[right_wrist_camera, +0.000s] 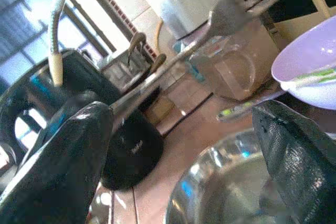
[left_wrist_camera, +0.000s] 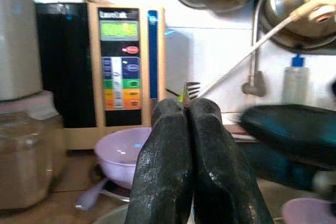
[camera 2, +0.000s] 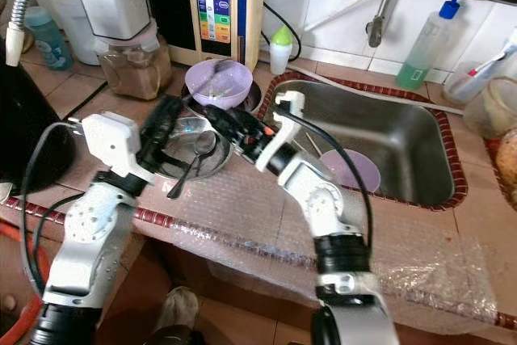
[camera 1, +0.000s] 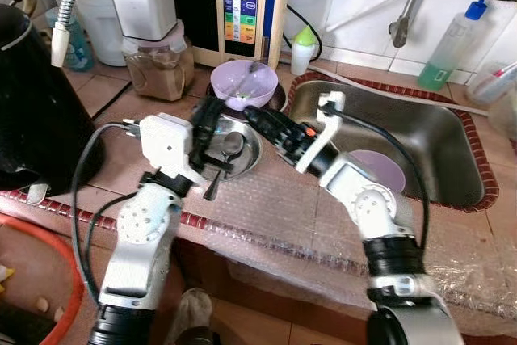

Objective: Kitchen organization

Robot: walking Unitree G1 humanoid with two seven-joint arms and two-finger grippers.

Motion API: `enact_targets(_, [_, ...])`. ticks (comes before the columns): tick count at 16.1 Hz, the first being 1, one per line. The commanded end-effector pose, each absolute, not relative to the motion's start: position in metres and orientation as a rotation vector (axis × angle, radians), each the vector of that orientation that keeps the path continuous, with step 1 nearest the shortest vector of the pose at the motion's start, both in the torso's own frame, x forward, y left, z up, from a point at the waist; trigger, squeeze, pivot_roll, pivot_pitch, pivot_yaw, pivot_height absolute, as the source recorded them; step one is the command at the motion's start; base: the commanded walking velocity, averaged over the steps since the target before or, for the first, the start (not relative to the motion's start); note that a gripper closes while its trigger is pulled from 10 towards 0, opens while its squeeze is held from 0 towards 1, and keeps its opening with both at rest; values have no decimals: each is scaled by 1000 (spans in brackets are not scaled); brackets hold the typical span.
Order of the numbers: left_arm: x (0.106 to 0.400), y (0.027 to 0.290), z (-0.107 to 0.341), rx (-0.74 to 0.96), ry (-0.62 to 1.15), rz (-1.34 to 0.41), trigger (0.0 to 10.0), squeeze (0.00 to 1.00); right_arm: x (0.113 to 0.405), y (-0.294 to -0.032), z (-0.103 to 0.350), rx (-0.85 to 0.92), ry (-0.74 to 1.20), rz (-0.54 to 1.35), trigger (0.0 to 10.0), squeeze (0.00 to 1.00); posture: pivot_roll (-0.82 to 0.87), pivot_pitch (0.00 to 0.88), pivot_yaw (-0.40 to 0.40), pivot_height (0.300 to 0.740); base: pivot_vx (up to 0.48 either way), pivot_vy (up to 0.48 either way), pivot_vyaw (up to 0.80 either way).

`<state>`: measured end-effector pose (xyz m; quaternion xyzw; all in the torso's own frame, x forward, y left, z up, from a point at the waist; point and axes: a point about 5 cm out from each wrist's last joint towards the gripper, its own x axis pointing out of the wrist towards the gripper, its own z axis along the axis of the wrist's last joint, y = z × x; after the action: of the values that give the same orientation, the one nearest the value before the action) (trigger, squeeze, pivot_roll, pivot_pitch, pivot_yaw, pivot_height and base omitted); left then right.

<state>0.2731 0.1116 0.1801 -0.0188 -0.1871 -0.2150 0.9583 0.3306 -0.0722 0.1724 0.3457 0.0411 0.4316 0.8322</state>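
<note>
- left eye view, largest first: the sink lies to the robot's right, a purple plate in it.
- steel bowl sits on the counter between both arms, a spoon lying in it, handle towards the robot.
- purple bowl stands just behind it.
- right gripper reaches across over the steel bowl's far rim, fingers spread wide.
- left gripper is nearer the spoon, fingers pressed together, holding a fork.
</note>
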Motion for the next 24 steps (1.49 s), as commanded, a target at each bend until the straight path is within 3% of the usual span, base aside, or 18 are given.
enact_targets(1, [271, 107, 184, -53, -388, -471, 0, 0, 335, -68, 178, 795, 82, 905, 10000, 0, 50, 0, -23, 740, 0, 0, 0])
enact_targets(4, [271, 103, 182, -79, -363, -496, 0, 0, 340, -53, 184, 869, 75, 915, 10000, 0, 53, 0, -21, 740, 0, 0, 0])
enact_targets(5, [271, 101, 181, -80, -360, -506, 0, 0, 343, -46, 187, 889, 71, 908, 8471, 0, 55, 0, -22, 740, 0, 0, 0])
enact_targets(6, [271, 100, 181, -82, -360, -509, 0, 0, 345, -44, 188, 910, 67, 898, 0, 0, 55, 0, -23, 740, 0, 0, 0])
enact_targets(12, [269, 99, 180, -88, -351, -517, 0, 0, 357, -47, 185, 1017, 100, 796, 0, 0, 53, 0, -27, 740, 0, 0, 0])
enact_targets(24, [270, 96, 174, -76, -335, -535, 0, 0, 363, -51, 182, 1080, 123, 763, 0, 0, 45, 0, -25, 740, 0, 0, 0])
